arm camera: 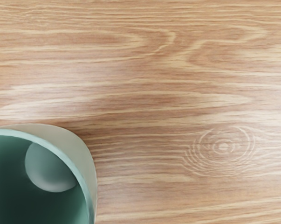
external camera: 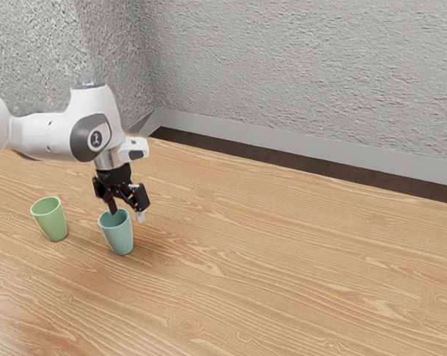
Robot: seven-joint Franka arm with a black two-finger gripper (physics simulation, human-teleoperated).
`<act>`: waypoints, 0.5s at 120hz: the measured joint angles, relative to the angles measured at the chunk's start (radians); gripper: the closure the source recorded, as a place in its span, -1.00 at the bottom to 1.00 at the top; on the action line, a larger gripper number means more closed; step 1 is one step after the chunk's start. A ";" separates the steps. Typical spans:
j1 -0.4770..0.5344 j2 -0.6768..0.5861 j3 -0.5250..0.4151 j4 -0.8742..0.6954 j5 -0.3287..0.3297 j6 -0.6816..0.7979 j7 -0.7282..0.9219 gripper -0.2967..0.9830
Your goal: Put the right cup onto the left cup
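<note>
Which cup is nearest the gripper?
The teal cup: it stands right below the gripper; the green cup stands off toward the exterior view's left.

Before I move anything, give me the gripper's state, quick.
Gripper: open, fingers apart at the rim of the teal cup, holding nothing.

The worktop [external camera: 297, 267] has a light brown wood surface with pale, wavy grain. A ringed knot [arm camera: 223, 147] is visible in the wrist view. Beyond the worktop's far edge lies a strip of dark brown floor [external camera: 319, 167]. A light grey baseboard [external camera: 282, 142] borders the floor, below rough grey walls [external camera: 305, 67] meeting at a corner.
</note>
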 joint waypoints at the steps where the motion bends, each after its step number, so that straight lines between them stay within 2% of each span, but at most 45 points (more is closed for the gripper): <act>1: 0.000 0.002 0.000 -0.001 0.000 0.003 0.000 -0.54; 42: 0.000 0.088 0.001 0.000 -0.001 0.081 -0.002 -0.53; 47: 0.000 0.092 0.001 0.000 -0.001 0.087 -0.002 -0.43; 60: 0.000 0.099 0.001 0.002 0.001 0.100 -0.002 0.02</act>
